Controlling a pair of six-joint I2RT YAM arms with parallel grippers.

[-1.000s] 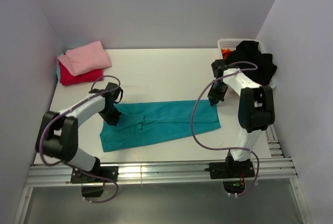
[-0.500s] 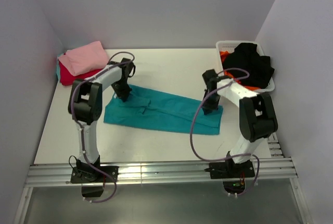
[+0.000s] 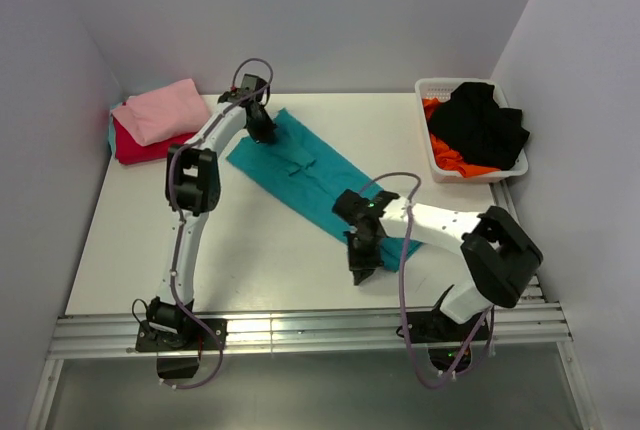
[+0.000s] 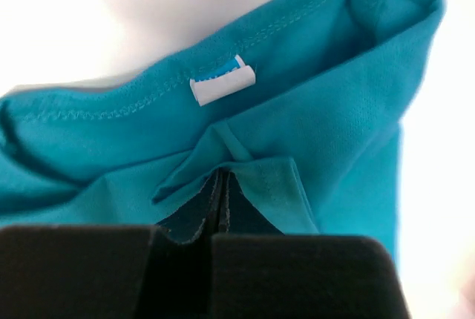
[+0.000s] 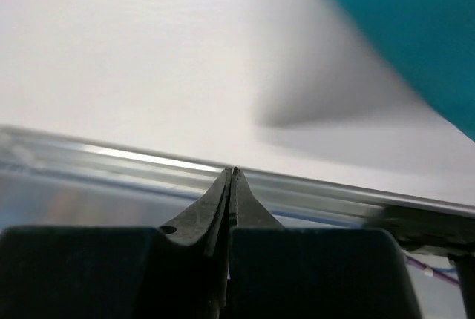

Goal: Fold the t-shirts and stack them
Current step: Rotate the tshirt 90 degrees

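Now the left end effector [image 4: 220,182] pinches the teal t-shirt [image 4: 319,126]; the right end effector [image 5: 233,176] is closed on nothing.

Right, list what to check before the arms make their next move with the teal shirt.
1. Left claw shut on the teal t-shirt: ok; a fold of cloth is pinched in it.
2. Right claw gripping that shirt: not ok; it is shut, and its wrist view shows no cloth pinched in it.
3. Teal t-shirt lying flat: not ok; it stretches diagonally as a narrow, creased band.
4. Stack in place: ok; the pink t-shirt lies on the red t-shirt at the far left corner.
5. Unfolded shirts contained: ok; the black t-shirt and orange t-shirt sit in the white basket.
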